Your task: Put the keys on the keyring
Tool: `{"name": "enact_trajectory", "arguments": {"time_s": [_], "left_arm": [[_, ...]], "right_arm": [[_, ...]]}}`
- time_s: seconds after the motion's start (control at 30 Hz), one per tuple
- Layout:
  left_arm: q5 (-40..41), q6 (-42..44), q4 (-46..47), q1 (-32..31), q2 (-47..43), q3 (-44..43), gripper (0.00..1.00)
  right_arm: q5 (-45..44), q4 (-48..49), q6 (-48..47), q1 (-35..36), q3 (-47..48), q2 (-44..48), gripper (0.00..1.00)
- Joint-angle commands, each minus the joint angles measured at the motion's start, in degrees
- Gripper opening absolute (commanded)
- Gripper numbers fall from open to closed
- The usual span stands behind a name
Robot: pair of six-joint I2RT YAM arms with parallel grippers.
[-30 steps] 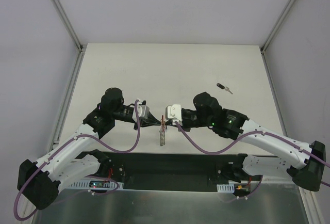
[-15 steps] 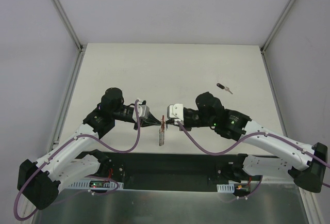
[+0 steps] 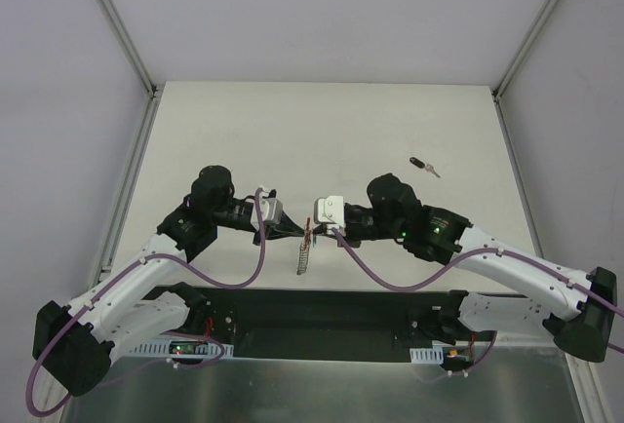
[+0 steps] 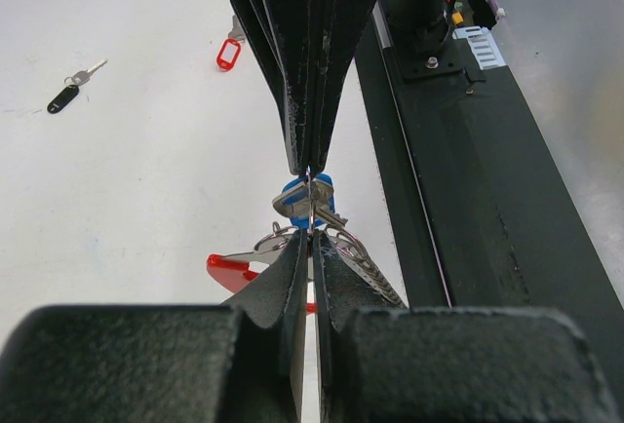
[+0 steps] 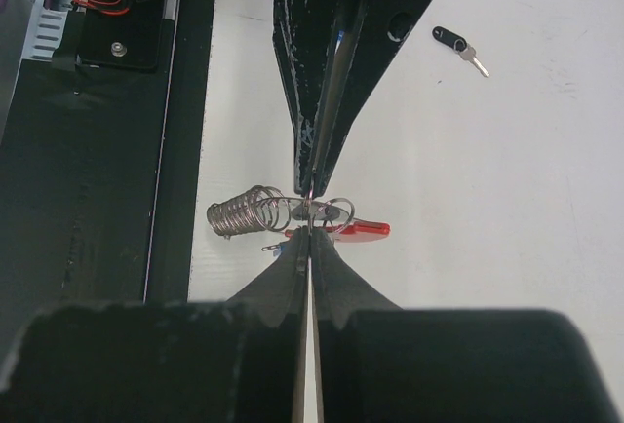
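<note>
The keyring [image 3: 305, 255] hangs between both grippers above the table's near edge. Its chain coil [image 5: 244, 213] dangles and its red segment [image 4: 232, 271] sticks out sideways; the red segment also shows in the right wrist view [image 5: 367, 229]. A blue-headed key [image 4: 304, 199] sits on its wire loops. My left gripper [image 4: 312, 235] and right gripper [image 5: 310, 232] meet tip to tip, both shut on a thin wire loop of the keyring. A black-tagged key [image 3: 421, 164] lies on the table at the far right, and a red-tagged key [image 4: 228, 54] lies beyond the right fingers.
The black base rail [image 3: 322, 311] runs along the near edge, just below the hanging chain. The white table [image 3: 322, 131] is bounded by metal frame posts at left and right.
The right arm has barely moved. The hanging chain has swung a little to the left. Both grippers stay closed together.
</note>
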State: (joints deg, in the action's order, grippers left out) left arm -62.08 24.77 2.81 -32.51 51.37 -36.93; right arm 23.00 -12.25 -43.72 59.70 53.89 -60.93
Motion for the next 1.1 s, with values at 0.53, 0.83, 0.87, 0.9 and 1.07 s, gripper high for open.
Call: {"name": "enact_trajectory", "arguments": {"time_s": [0.53,0.83,0.87,0.9,1.07], "left_arm": [[-1.3,0.6,3.6,0.4,-0.6,-1.9,0.00],[0.3,1.7,3.6,0.4,-1.9,-1.3,0.00],[0.3,1.7,3.6,0.4,-1.9,-1.3,0.00],[0.3,1.7,3.6,0.4,-1.9,-1.3,0.00],[-0.1,1.8,3.6,0.5,-1.9,-1.3,0.00]], "right_arm": [[1.5,1.5,0.7,-0.2,1.6,-0.3,0.01],[1.3,1.4,1.1,-0.6,1.3,0.4,0.01],[1.4,1.3,1.2,-0.6,1.4,0.4,0.02],[1.5,1.4,1.2,-0.6,1.4,0.4,0.01],[2.0,1.4,1.3,-0.6,1.5,0.1,0.01]]}}
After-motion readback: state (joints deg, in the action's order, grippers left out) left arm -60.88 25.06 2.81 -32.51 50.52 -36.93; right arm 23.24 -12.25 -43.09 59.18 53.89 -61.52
